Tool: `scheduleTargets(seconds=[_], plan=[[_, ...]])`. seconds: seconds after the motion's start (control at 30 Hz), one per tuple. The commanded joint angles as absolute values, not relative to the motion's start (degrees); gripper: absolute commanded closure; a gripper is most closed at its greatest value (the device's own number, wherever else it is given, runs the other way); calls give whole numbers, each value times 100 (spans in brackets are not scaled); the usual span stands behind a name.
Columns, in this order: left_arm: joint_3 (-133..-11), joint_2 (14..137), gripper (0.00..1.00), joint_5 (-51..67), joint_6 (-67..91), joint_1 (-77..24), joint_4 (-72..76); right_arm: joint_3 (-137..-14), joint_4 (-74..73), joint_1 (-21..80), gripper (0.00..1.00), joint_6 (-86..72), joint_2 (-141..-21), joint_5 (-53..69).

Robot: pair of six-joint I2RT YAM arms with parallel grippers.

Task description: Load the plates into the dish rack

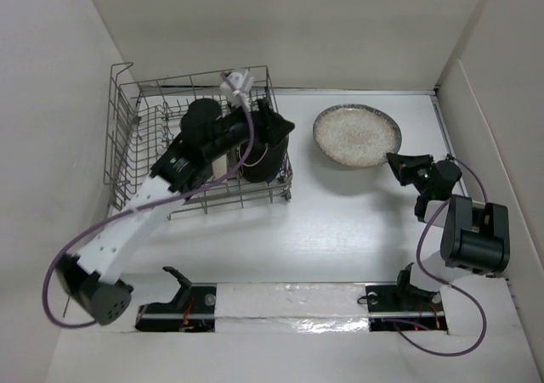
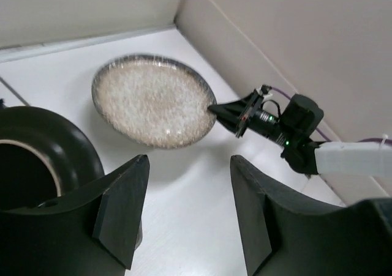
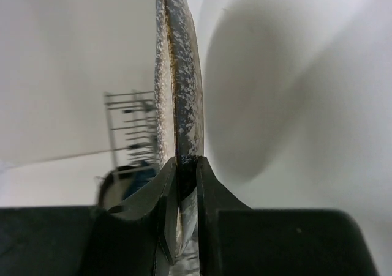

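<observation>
Right of the dish rack (image 1: 127, 158), my right pincer (image 1: 396, 162) clamps the speckled beige plate (image 1: 357, 135) by its right-hand rim, so the rack lies leftward beyond the plate, while my left pincer (image 2: 190, 166) gapes wide and empty at the rack's right edge.

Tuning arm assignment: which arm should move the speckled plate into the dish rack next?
Left, most likely. The right gripper is shut on the speckled beige plate's rim. The left gripper is open and empty over the dish rack, free to take that plate.
</observation>
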State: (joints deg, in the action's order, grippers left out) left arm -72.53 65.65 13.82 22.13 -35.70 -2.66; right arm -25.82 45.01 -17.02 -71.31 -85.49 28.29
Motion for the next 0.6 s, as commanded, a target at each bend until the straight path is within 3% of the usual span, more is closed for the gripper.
scheduleTargets(seconds=[0.0, 0.27, 0.57], plan=[[-8143, 7790, 47, 1529, 2057, -3639, -403, -2812, 8791, -1942, 100, -9384, -8795, 3770], [-9772, 9333, 29, 1389, 1863, -4157, -1283, -3067, 9896, -2179, 100, -10431, -9150, 3981], [-11916, 11380, 27, 1460, 2144, -4017, -2328, -3226, 9256, -2180, 100, -10127, -8623, 4253]])
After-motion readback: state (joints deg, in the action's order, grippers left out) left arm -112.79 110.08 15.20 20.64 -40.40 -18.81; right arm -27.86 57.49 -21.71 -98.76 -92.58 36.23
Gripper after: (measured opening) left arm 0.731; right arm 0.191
